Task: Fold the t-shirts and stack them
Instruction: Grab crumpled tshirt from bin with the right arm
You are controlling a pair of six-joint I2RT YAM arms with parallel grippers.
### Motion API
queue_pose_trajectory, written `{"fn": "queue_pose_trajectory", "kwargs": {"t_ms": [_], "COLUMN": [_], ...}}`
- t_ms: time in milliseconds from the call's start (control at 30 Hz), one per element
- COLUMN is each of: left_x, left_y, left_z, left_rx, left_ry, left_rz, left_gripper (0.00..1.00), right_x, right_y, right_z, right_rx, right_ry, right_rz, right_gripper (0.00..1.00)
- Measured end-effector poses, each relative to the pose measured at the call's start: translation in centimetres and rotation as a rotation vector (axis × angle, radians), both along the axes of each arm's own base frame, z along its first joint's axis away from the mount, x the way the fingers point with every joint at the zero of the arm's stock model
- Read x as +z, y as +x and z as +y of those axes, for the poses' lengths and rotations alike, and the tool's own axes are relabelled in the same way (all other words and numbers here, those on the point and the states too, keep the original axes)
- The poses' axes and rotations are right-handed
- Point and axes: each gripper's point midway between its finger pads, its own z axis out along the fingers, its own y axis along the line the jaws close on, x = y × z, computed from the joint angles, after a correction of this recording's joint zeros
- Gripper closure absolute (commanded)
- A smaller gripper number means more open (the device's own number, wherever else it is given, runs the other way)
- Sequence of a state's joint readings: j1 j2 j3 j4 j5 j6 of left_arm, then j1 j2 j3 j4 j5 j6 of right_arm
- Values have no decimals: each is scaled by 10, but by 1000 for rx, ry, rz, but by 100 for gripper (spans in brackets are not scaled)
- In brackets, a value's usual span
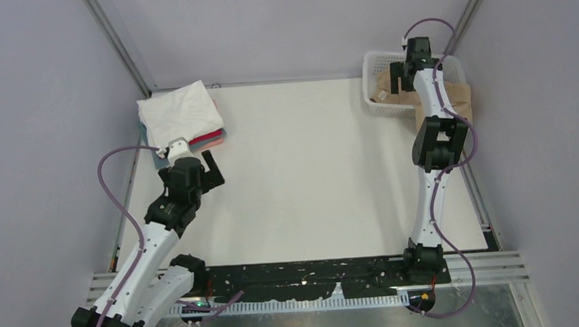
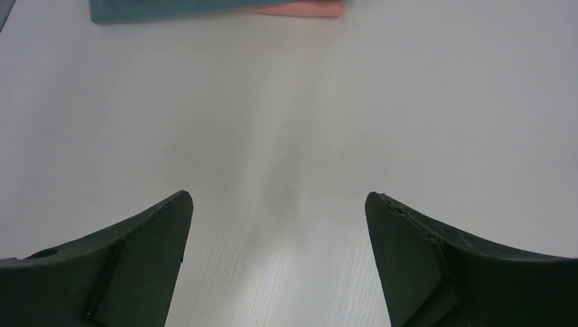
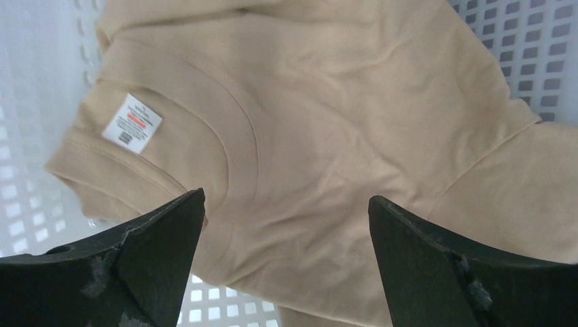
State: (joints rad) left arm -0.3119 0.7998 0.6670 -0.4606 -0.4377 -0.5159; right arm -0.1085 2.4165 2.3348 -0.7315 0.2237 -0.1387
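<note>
- A stack of folded t-shirts sits at about ten o'clock on the white surface (image 1: 309, 177). A white cotton shirt (image 1: 180, 113) is on top, a red-pink one (image 1: 212, 137) is under it, then a grey-blue one, and a salmon-pink one is at the bottom.
- Those four look finished, folded and stacked.
- The left gripper (image 2: 278, 197) hovers just at five o'clock of that stack. It is spread wide and empty, with only bare surface between its black fingers.
- No shirt lies on the middle of the surface.
- At about one o'clock stands a white plastic mesh basket (image 1: 374, 62). The right gripper (image 3: 286, 201) hangs over it, released and wide, grasping nothing.
- Directly beneath is the plain tan short-sleeved t-shirt (image 3: 327, 136). It lies crumpled in the basket, collar toward nine o'clock in the wrist view, and part of it spills over the rim at four o'clock.
- By my judgement this tan shirt is what is left. It has yet to be lifted out, spread, folded and added to the stack.
- A small white neck label (image 3: 132, 122) is sewn inside the collar. It carries a red line and dark print, too small to read, and no brand can be made out.
</note>
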Motion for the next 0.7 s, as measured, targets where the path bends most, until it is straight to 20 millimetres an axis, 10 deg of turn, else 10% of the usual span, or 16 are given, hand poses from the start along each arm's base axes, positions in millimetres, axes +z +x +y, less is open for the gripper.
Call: {"fn": "queue_pose_trajectory", "kwargs": {"t_ms": [500,600,700], "left_x": [-4,-2,0], "left_y": [3,3,4], "left_z": [3,4,5], "left_rx": [18,25,31], "left_ry": [21,24,28], "left_rz": [22,16,12], "left_gripper": [0,0,0], "right_x": [-31,-35,-37], "right_y": [-28,-30,-33], "right_z": [-32,-41,-47], "right_rx": [119,123,132], "right_ry": [-251,-313,-359], "right_rz": [276,317,351], "right_gripper": [2,11,43]}}
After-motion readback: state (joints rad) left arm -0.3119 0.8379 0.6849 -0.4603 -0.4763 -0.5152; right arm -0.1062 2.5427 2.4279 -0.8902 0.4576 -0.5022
